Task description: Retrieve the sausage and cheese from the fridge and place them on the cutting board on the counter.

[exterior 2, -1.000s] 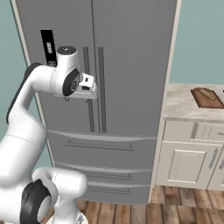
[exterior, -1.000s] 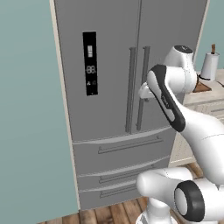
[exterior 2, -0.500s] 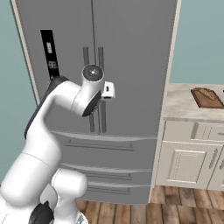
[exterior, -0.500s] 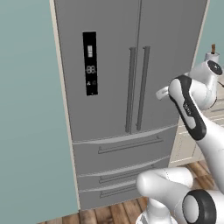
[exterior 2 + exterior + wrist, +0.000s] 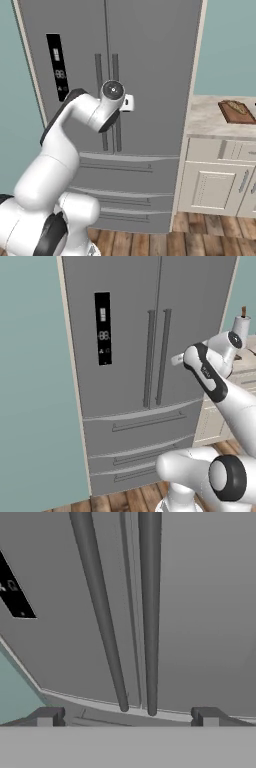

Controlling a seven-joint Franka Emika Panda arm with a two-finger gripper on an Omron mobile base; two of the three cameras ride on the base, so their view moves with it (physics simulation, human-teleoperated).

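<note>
My gripper hangs in front of the fridge, fingers spread wide, nothing between them. In the hand view the two tips sit far apart at the bottom, w/ both long bar handles running up betw. them; not touching either one. Doors are shut; the seam runs betw. the handles. Black display panel sits on the left door, toward its upper half. Below the doors, the lower drawers are closed too, each w/ a horizontal bar pull.

Sausage & cheese: can't tell where they lie, the doors hide the inside.

In the right base view my hand is level w/ the middle of the handles, just in front of the right door's near edge. Counter starts at the fridge's right side, pale marbled top over cream cabinet fronts. Cutting board lies on it toward the counter's far right edge, well apart from me; sth pale lies on the board, too small to make out. In the left base view a paper towel roll stands on the counter behind my arm.
</note>
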